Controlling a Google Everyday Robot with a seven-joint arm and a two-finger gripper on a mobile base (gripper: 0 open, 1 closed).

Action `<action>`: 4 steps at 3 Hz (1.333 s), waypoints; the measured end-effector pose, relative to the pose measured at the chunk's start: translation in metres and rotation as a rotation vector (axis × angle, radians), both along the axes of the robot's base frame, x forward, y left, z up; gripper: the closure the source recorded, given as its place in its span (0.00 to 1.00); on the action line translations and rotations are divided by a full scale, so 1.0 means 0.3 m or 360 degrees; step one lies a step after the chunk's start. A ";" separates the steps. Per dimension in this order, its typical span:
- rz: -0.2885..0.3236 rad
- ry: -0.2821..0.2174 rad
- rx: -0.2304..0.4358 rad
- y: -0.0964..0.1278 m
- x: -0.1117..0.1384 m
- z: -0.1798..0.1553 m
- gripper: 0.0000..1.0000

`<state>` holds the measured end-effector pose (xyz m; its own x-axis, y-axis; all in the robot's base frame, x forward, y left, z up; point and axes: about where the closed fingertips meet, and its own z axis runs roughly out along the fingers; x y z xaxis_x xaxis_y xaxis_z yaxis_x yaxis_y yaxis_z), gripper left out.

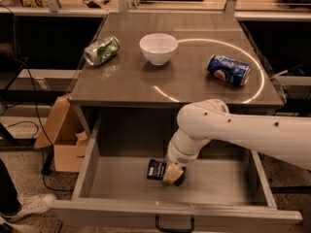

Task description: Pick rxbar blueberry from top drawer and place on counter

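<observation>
The top drawer [121, 186] stands open below the counter [184, 79]. The rxbar blueberry [156, 169], a small dark-blue wrapper with white print, lies on the drawer floor near the middle. My gripper [172, 174] is down inside the drawer, right at the bar's right end and covering part of it. My white arm reaches in from the right.
On the counter lie a green can [101, 50] at the left, a white bowl [158, 48] in the middle and a blue Pepsi can [229, 70] on its side at the right. A cardboard box [65, 140] stands on the floor left of the drawer.
</observation>
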<state>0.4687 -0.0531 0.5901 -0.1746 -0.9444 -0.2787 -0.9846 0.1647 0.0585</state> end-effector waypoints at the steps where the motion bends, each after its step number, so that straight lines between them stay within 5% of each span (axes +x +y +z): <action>1: 0.0000 0.0000 0.0000 0.000 0.000 0.017 1.00; 4: 0.0084 -0.0196 0.0020 0.023 -0.055 0.459 1.00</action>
<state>0.4521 -0.0461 0.7277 -0.0885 -0.9476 -0.3068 -0.9918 0.1124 -0.0613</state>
